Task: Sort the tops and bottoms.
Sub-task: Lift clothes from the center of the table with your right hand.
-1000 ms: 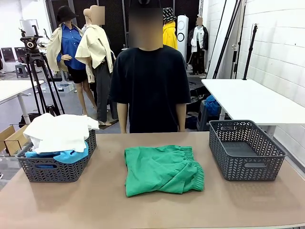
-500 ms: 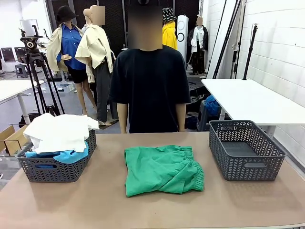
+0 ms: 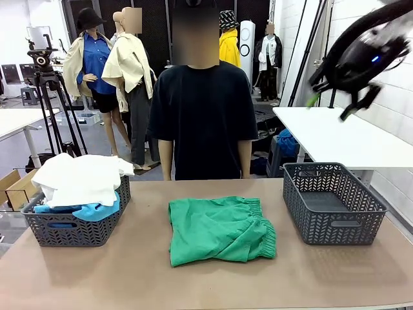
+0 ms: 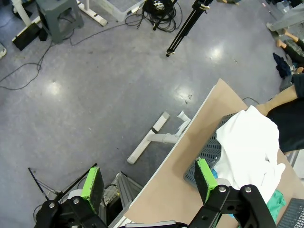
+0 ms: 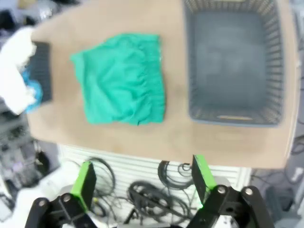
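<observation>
Shorts [image 3: 220,230], waistband toward right basket [image 3: 332,201].

Bright, even indoor light from overhead fills the room. The front view is sharp, with soft, short shadows under the green shorts [image 3: 221,230] on the desk [image 3: 193,284], though the right claw [image 3: 330,108] is smeared by motion blur. The right wrist view is blurred throughout. In the left wrist view, 3 pale glare spots shine on the grey floor [image 4: 95,85], and lines bend near the edges.
</observation>
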`<act>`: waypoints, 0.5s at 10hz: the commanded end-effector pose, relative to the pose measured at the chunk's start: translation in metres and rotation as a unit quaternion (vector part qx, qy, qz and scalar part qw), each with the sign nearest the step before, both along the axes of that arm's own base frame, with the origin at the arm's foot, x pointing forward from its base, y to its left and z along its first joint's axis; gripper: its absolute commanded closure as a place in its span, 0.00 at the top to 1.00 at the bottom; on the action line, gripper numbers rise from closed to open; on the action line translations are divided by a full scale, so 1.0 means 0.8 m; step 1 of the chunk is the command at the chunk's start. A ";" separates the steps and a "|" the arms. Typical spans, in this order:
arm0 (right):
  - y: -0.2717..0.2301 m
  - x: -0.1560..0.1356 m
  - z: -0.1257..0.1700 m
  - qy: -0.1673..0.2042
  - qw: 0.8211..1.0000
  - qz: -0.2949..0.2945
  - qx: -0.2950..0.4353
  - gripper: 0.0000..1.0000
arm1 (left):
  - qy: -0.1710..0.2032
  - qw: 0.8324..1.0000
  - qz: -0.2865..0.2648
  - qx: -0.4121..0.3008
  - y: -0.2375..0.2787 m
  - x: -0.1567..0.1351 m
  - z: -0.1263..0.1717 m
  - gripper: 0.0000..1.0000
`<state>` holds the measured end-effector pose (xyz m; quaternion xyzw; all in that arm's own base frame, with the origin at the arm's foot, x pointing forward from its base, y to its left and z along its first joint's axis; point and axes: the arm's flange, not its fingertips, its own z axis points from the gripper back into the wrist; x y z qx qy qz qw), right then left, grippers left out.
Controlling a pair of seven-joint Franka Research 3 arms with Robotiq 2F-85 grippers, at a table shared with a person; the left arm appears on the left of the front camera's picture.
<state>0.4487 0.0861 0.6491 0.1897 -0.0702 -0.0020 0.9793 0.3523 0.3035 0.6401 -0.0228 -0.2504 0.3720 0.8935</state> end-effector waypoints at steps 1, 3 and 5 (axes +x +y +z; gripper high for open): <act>0.055 0.000 -0.073 0.030 0.997 0.065 -0.005 1.00 | 0.001 1.000 0.000 0.003 0.001 -0.001 0.001 1.00; 0.113 -0.010 -0.121 0.056 0.996 0.073 -0.009 1.00 | 0.001 1.000 0.000 0.003 0.001 -0.001 0.001 1.00; 0.160 -0.027 -0.178 0.038 0.995 0.049 -0.078 1.00 | 0.001 1.000 0.000 0.003 0.001 -0.001 0.001 1.00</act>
